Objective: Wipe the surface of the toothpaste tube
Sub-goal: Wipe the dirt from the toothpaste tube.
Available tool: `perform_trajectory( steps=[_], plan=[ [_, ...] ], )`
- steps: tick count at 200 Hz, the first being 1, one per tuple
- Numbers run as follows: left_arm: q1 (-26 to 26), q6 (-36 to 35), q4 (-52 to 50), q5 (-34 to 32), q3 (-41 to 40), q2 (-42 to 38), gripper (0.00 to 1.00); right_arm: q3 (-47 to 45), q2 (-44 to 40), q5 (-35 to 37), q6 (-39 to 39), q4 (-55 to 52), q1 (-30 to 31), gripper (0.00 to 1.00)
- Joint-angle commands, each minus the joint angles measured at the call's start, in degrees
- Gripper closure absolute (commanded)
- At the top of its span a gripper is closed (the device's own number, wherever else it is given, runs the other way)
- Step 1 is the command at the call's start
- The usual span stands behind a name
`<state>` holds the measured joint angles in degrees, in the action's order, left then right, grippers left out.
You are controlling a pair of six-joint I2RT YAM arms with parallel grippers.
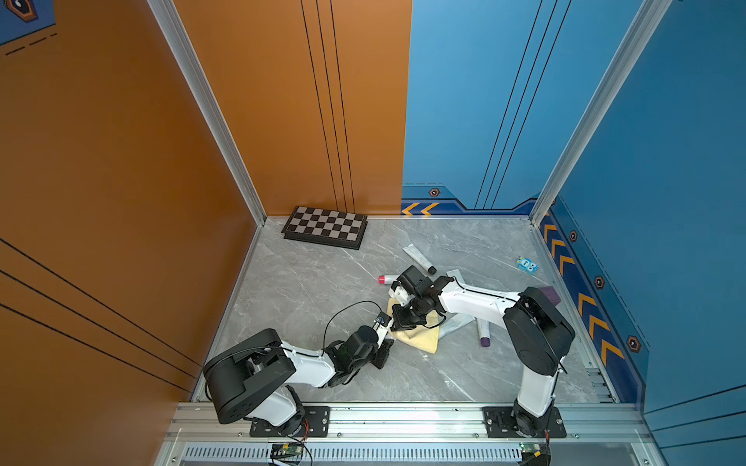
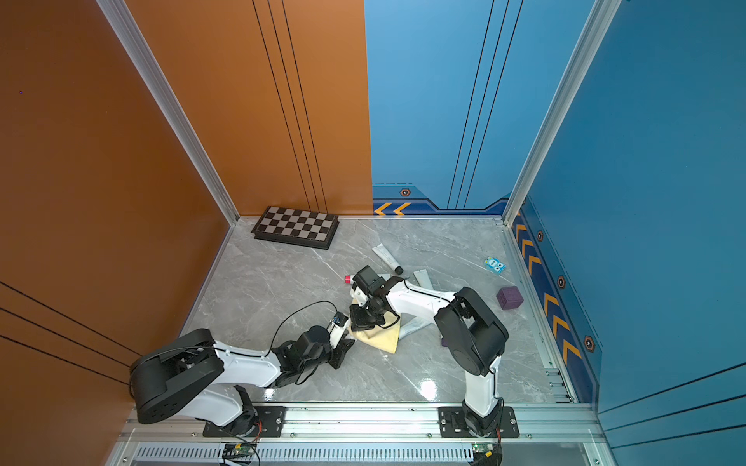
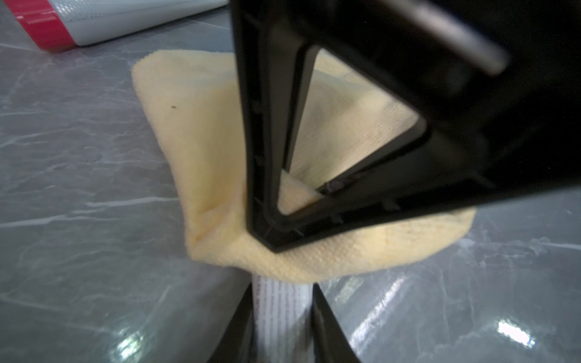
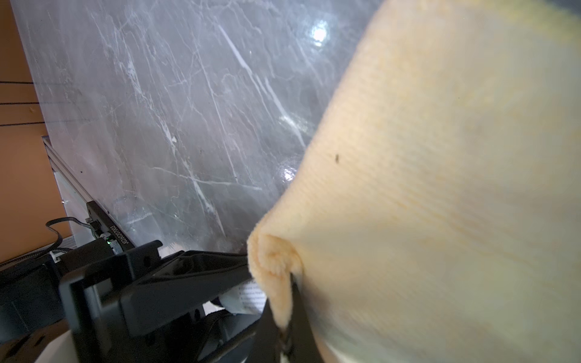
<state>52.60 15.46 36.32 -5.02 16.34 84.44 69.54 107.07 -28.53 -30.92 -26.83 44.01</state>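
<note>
At nine o'clock of the pale-yellow cloth (image 1: 420, 341), touching its edge, a white, finely printed plastic toothpaste tube (image 3: 279, 317) is clamped in the left gripper (image 3: 283, 287). The right gripper (image 4: 287, 283) pinches the cloth.

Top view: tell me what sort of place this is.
Probably a robot test cell, not a home: two arms bolted to an aluminium rail, a marble tabletop boxed by orange and blue panels, and stray props like a chessboard.
</note>
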Motion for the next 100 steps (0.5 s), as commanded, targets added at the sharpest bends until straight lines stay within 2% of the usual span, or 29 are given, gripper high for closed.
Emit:
perform_trajectory(
  steps=[1,27,48,100],
  plan=[
    [0.21,-0.09,-7.05,1.11,-1.4,2.24,0.8,-2.65,2.0,1.68,0.7,-2.74,1.04,1.0],
    [0.08,-0.17,-7.05,1.31,-1.37,2.27,0.83,-2.45,3.27,13.58,3.34,-6.9,0.67,1.0],
    [0.14,-0.17,-7.05,1.27,-1.4,2.3,0.85,-3.54,3.2,19.02,3.93,-7.54,-1.47,1.0],
    [0.13,-0.28,-7.13,1.59,-0.87,3.26,0.9,-4.34,2.07,18.22,4.02,-7.02,-2.31,1.0]
  ],
)
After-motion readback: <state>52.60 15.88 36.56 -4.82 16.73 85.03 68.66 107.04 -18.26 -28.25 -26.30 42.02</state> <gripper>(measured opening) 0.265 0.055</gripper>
